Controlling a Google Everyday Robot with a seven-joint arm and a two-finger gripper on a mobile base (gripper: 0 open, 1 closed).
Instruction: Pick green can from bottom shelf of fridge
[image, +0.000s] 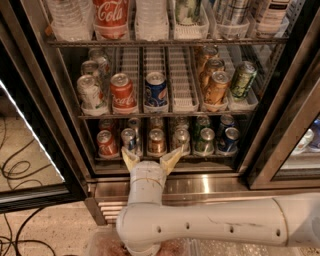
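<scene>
The gripper hangs at the front edge of the bottom shelf, left of its middle. Its two pale fingers are spread wide and grasp nothing. They partly cover the feet of the cans on either side of a copper-coloured can right behind them. The white arm runs off the right edge of the view and hides part of the ribbed steel base of the fridge.

The green can stands upright at the shelf's front edge, second lane from the right end. It is apart from the gripper, with a silver can between them. Its foot is masked by the front rail. A second green can behind it shows only its top. A blue can stands at the right front corner and a red can at the left front corner.

The rear of every lane is dark and hard to make out. On the rack above, an olive-green patterned can leans at the right end. The top rack's bottles are cut off by the upper edge of the view.
</scene>
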